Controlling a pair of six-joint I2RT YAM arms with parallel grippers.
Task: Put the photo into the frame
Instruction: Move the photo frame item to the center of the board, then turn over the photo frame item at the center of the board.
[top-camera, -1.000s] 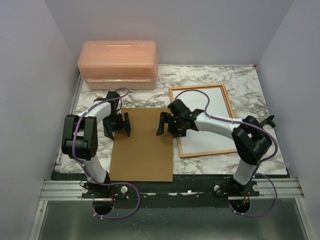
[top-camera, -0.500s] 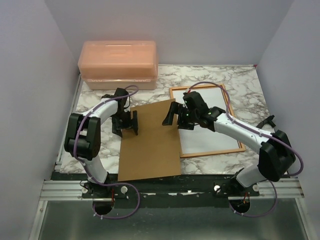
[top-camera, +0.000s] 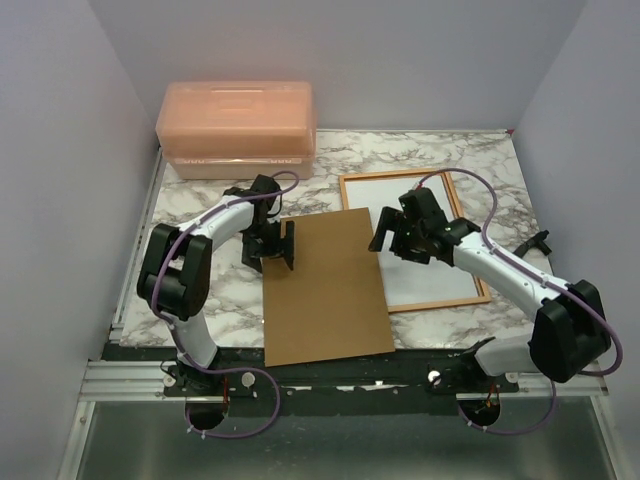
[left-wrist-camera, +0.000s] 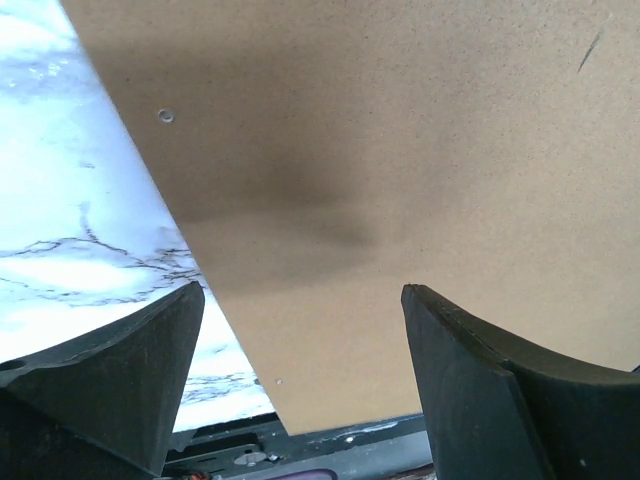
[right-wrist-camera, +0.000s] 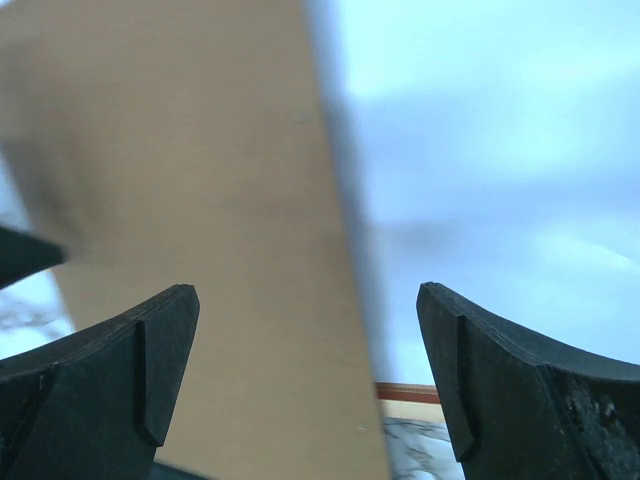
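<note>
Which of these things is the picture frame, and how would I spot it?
On the marble-patterned table, look at the right half. The frame lies flat there: a rectangle with a thin orange border around a white centre. The brown board to its left has no border, and the pink box at the back is bulky.

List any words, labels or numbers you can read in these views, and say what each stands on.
No text can be read in any view.
Box: faint marks along the front under the lid, too small to tell whether they are lettering.
Board: plain brown, no print.
Frame: no marks visible.
Wrist views: no text, and the right one is blurred.
</note>
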